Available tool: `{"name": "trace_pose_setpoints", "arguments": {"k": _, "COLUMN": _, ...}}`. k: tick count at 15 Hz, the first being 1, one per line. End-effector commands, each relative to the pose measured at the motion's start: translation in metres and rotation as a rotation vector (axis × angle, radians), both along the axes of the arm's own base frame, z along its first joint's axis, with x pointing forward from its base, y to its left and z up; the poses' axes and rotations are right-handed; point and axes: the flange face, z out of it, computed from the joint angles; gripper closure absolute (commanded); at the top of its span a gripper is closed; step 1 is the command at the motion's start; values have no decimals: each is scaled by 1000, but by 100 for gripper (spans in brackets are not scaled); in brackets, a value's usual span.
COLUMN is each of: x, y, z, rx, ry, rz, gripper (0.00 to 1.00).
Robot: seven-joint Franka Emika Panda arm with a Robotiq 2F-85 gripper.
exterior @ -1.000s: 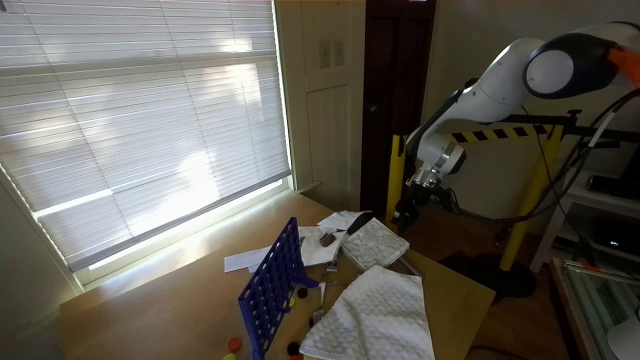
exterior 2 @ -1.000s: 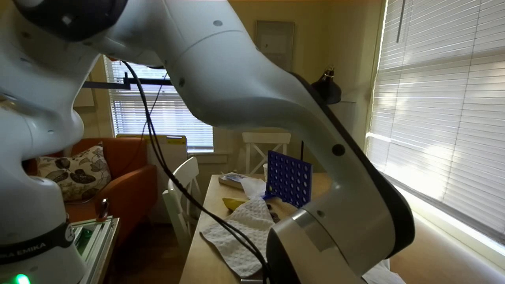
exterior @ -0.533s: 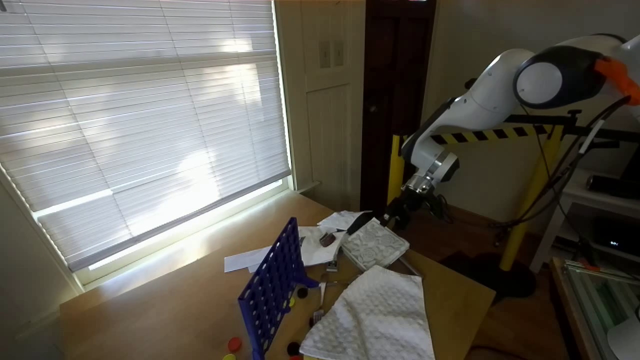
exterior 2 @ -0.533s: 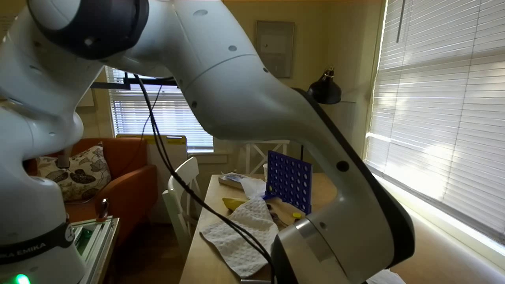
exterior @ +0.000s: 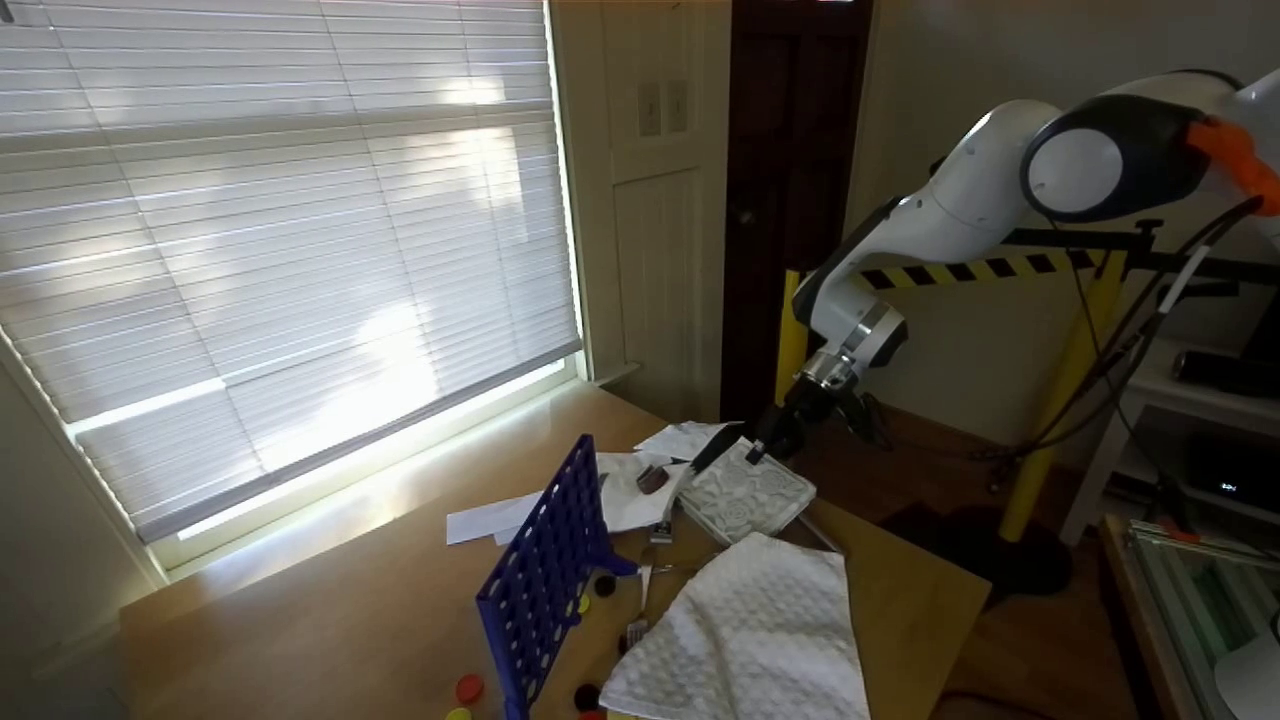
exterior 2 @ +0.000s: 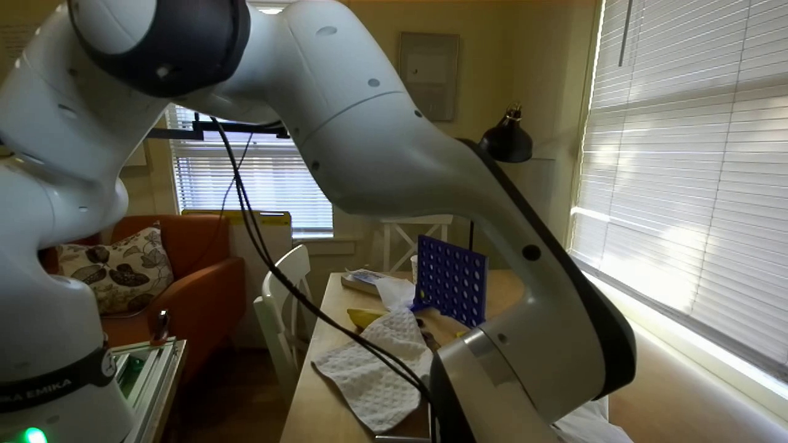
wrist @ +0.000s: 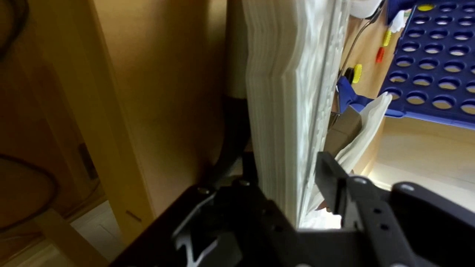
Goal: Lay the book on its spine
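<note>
A: Where's the thick white book (exterior: 746, 495) w/ the bumpy, curly cover?

B: In an exterior view it's at abt 2 o'clock on the light-brown wooden bench (exterior: 330, 610), bumpy side up.

A: What's near it?

B: From the book: a white waffle cloth (exterior: 765, 635) at 6 o'clock, its tip just beside. A long black handle (exterior: 718, 447) is at 11, close by. White papers (exterior: 625, 505) are at 9. A tall blue plastic board (exterior: 545, 575) full of round holes stands at 8, apart from it. The big white-and-black robot arm (exterior: 980, 180) leans down from abt 1 o'clock.

A: Are the jaws wide?

B: The book fills nearly all the gap. In the wrist view they poke in from 6 o'clock, one on the book's 9 o'clock side, one on its 3, w/ cream page edges (wrist: 272, 111) in b/w. Can't tell if they squeeze, b/c it's too dark there.
</note>
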Motion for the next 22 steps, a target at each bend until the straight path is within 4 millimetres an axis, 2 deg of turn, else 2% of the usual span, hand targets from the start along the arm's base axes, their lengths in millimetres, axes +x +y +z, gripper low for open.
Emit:
{"name": "trace_pose_setpoints", "arguments": {"k": 1, "x": 4, "y": 3, "z": -1, "rx": -15, "ry": 22, "rz": -13, "gripper": 86}}
{"name": "trace_pose_setpoints", "arguments": {"k": 3, "x": 0, "y": 4, "z": 7, "rx": -33, "ry": 36, "rz": -3, "gripper": 97}}
{"name": "trace_pose_setpoints", "arguments": {"k": 4, "x": -2, "y": 5, "z": 17, "rx": -44, "ry": 31, "rz": 3, "gripper": 94}}
{"name": "trace_pose_setpoints", "arguments": {"k": 6, "x": -3, "y": 14, "z": 40, "rx": -79, "ry": 12, "rz": 49, "gripper": 95}}
{"name": "trace_pose_setpoints", "arguments": {"k": 8, "x": 4, "y": 31, "z": 63, "rx": -110, "ry": 10, "rz": 96, "gripper": 97}}
{"name": "trace_pose_setpoints", "arguments": {"k": 12, "x": 27, "y": 82, "z": 113, "rx": -279, "ry": 24, "rz": 193, "gripper": 96}}
{"name": "trace_pose_setpoints", "arguments": {"k": 15, "x": 45, "y": 126, "z": 129, "rx": -472, "ry": 6, "rz": 188, "gripper": 96}}
{"name": "trace_pose_setpoints", "arguments": {"k": 17, "x": 50, "y": 151, "z": 135, "rx": -586, "ry": 5, "rz": 133, "gripper": 96}}
{"name": "trace_pose_setpoints", "arguments": {"k": 19, "x": 51, "y": 170, "z": 144, "rx": -694, "ry": -2, "rz": 86, "gripper": 96}}
{"name": "trace_pose_setpoints", "arguments": {"k": 22, "x": 41, "y": 185, "z": 149, "rx": -836, "ry": 24, "rz": 29, "gripper": 96}}
